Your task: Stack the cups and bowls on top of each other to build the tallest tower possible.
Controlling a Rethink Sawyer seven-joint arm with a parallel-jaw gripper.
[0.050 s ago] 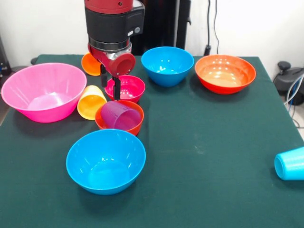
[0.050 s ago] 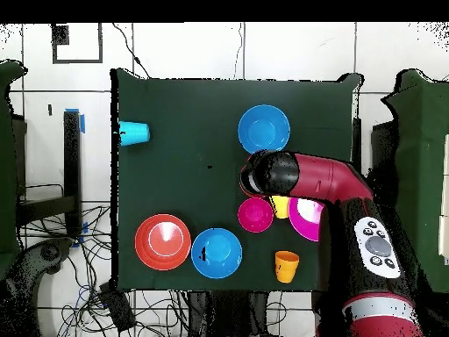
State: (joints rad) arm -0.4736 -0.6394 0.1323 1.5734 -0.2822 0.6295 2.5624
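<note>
In the front view the gripper [image 1: 109, 84] hangs at the upper left of the frame, over the small orange bowl [image 1: 127, 88]. Its two dark fingers [image 1: 116, 88] stand slightly apart with nothing between them.

Just below, in the left centre, the purple cup [image 1: 118, 115] lies tilted inside the small orange bowl [image 1: 136, 126]. The yellow-orange cup [image 1: 90, 101] lies on its side, just beside this bowl and the large pink bowl [image 1: 42, 90] at the left edge. The orange cup [image 1: 90, 64] is partly hidden behind the arm.

One blue bowl [image 1: 106, 160] sits at the lower left, the other blue bowl [image 1: 167, 65] at the top centre, with the orange-red bowl [image 1: 225, 73] to its right. The light blue cup [image 1: 289, 164] lies on its side at the right edge of the green table [image 1: 213, 142].

I can read no writing or brand on any cup or bowl.
</note>
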